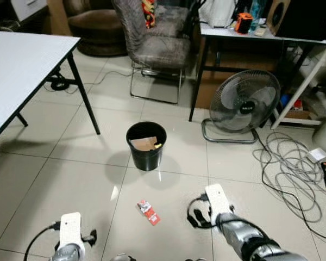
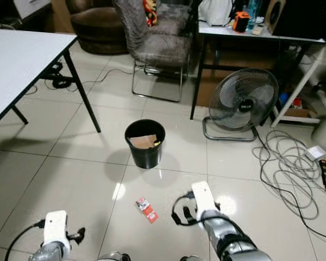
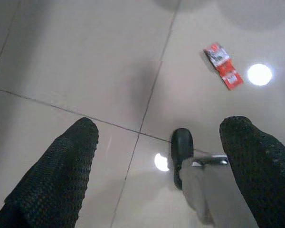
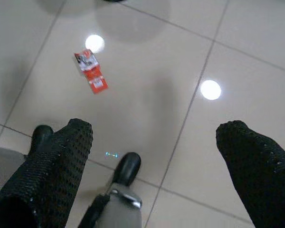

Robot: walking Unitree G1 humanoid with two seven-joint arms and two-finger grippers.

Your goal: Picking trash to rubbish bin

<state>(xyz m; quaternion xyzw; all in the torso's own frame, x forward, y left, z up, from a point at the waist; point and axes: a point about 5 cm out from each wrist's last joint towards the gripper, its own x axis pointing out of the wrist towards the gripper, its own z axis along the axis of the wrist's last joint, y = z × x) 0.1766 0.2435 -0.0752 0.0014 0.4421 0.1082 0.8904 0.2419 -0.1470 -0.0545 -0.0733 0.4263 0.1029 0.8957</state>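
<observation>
Trash is what we are after, and it is a small red wrapper [image 1: 148,212] lying flat on the tiled floor [image 1: 70,179]. It sits between our two arms, a little nearer the right one. The black rubbish bin [image 1: 146,145] stands further ahead, well apart from the wrapper, with some brown card already inside it.

Our left gripper [image 3: 159,161] hangs high over the floor with its jaws spread wide and nothing in them. Our right gripper [image 4: 152,156] is the same, jaws wide and empty. The wrapper lies out ahead of both.

We think the wrapper will be very light and thin, like a sweet packet. It looks soft and crinkly, so it should bend and not break. It looks shiny too, so it may slip. Because it lies so flat, it could be hard to get under. We would come straight down on it and pinch across its short side, near the middle, so it bunches up between the fingers [image 4: 52,166]. A soft squeeze should be enough. The right arm looks the best one for it.
</observation>
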